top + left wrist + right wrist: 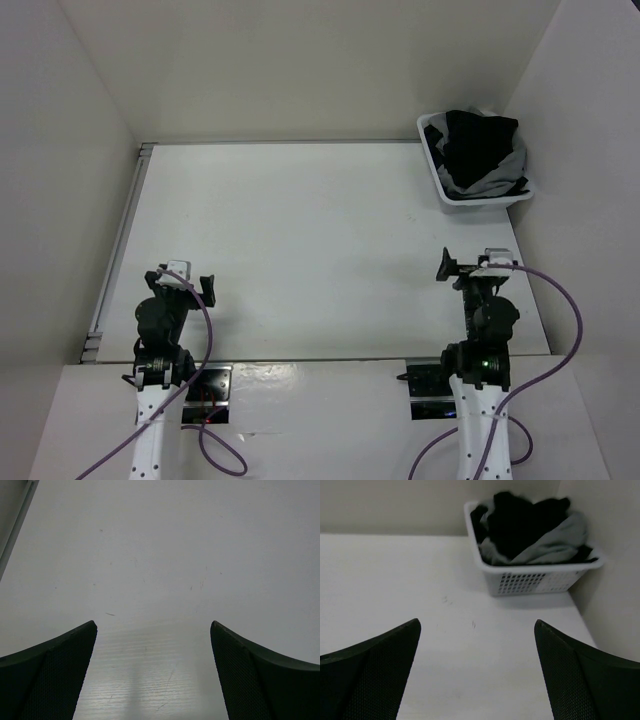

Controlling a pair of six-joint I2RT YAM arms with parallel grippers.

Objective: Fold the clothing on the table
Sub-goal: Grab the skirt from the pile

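Black clothing [478, 133] lies heaped in a white plastic basket [482, 199] at the far right corner of the table [320, 240], about 2 o'clock from the table's middle in the overhead view. A grey garment [503, 172] is bundled into the same basket, under and around the black fabric. Both spill slightly over the rim. No label, logo or print can be read on either garment, and the basket's slotted wall carries no writing.

The basket stands close to the right-hand wall and the back wall. The white tabletop shows only a few faint specks and scratches. A metal rail [118, 245] runs along its 9 o'clock edge.

The left gripper [180, 283] sits between 8 and 9 o'clock, its dark fingers spread wide with nothing between them and bare table below. The right gripper [474, 270] sits near 3 o'clock, likewise spread wide and holding nothing. Its wrist camera looks straight at the basket, well apart from the fingers, with nothing between them.

A purple cable [205, 330] loops from each arm toward the near edge.
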